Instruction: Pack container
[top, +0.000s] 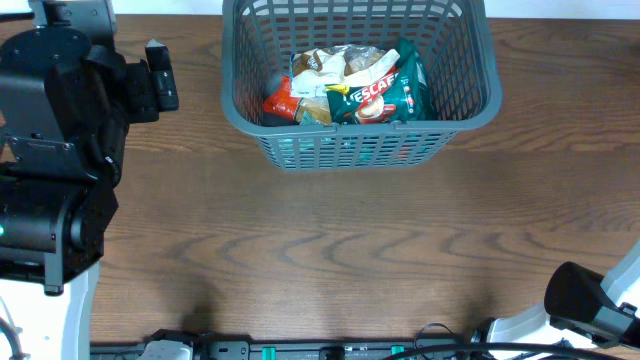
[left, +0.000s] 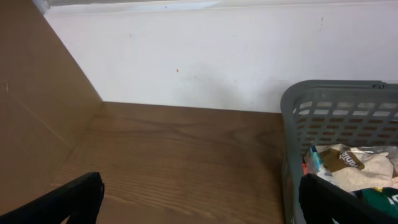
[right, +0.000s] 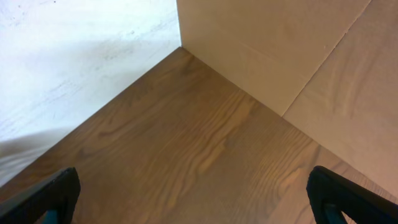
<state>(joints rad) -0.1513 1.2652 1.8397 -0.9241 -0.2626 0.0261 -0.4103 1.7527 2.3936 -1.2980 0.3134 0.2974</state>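
Two risks noted, both judged low. First: left fingers (left: 74, 196) parked high above the bench, well to the left of the container (top: 350, 150); risk of catching the lattice on a careless sweep lower down and shoving the whole thing along the bench (top: 350, 250). Second: contents piled loosely, with the green Nescafé pouch (top: 385, 92) lying uppermost and slanted; liable to shift or slide under further pressing from above or a knock to the rim.

Container position: far middle of the bench, upright, white wall (left: 205, 56) behind.

Contents, as far as can be told:
- the green pouch at the right
- a red packet (top: 281, 103) at the left, close to the side wall
- pale crumpled bags (top: 335, 65) behind and between

Exact count not determinable, with some items partly hidden beneath others. No loose grocery seen on the bench in the overhead view; packing therefore judged complete or very nearly so.

Left fingers spread wide, gripping nothing. Right fingers (right: 50, 193) likewise spread wide and empty, over bare bench beside a cardboard panel (right: 280, 43); no container in that view.
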